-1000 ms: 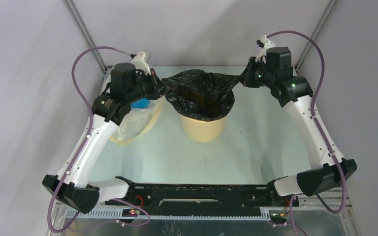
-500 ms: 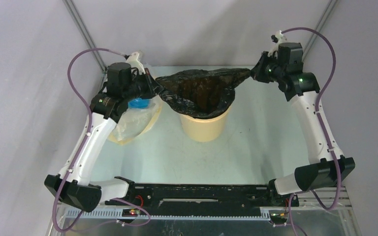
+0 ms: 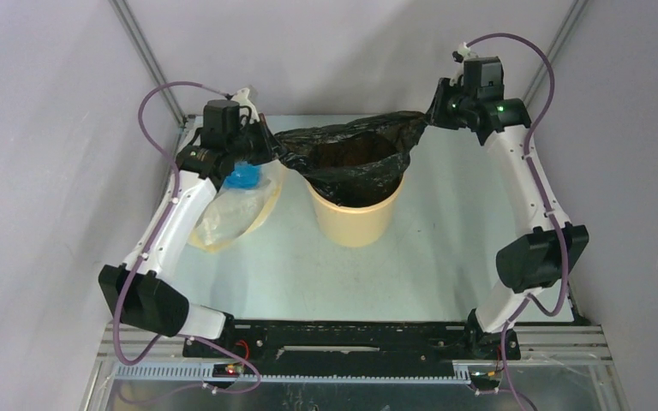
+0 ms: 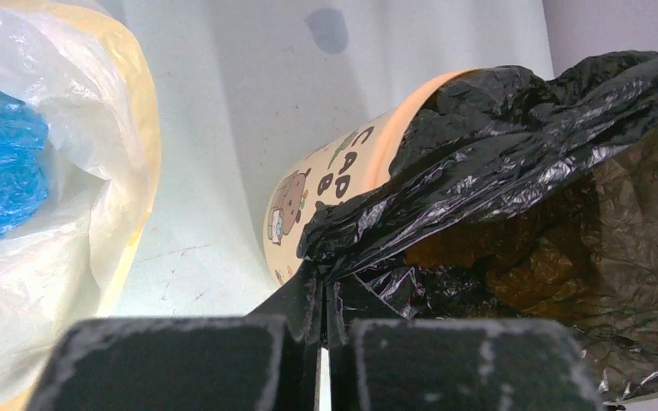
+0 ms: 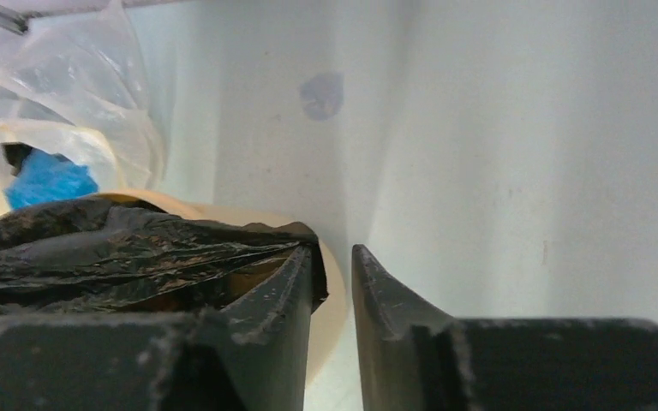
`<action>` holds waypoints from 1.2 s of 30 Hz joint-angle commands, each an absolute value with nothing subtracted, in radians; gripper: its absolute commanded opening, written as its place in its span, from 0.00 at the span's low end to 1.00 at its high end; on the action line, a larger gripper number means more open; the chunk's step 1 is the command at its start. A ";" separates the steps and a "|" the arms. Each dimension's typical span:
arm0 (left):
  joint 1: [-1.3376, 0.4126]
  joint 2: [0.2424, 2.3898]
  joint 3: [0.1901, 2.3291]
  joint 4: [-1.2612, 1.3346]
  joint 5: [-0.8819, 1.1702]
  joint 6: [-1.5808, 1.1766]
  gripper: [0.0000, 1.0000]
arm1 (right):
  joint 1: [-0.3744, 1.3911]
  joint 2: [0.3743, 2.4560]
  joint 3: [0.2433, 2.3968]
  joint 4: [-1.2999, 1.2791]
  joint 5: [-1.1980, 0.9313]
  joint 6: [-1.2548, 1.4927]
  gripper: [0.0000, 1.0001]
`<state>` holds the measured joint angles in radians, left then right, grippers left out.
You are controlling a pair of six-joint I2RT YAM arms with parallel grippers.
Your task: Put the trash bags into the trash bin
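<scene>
Legible markings: bin only.
Bin (image 4: 330, 193) wall, just below the rim: dark letters "CAP" above "BB", partly hidden by the bag (image 4: 514, 171); cartoon figure printed beside them.

You have one black trash bag (image 3: 351, 158), one yellow-orange bin (image 3: 353, 218), one clear bag (image 3: 231, 205), two grippers.

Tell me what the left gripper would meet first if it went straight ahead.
Likely the black bag that the left gripper pinches, then the rim of the trash bin; depth is unclear.
</scene>
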<state>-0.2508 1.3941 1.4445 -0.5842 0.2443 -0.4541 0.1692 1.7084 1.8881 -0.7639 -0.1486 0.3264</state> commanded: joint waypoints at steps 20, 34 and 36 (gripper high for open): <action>-0.237 1.338 1.469 -0.530 0.272 -0.469 0.00 | 0.380 1.366 1.680 -0.829 -0.075 0.393 0.91; -0.238 1.319 1.442 -0.522 0.282 -0.473 0.00 | 0.462 1.258 1.530 -0.744 -0.053 0.534 0.68; -0.238 1.310 1.436 -0.522 0.279 -0.474 0.00 | 0.465 1.259 1.529 -0.746 -0.064 0.529 0.58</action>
<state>-0.2462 1.3678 1.4456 -0.5545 0.2596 -0.4633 0.4561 1.2678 1.5089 -0.7807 -0.0452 0.5179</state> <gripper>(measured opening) 0.003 0.657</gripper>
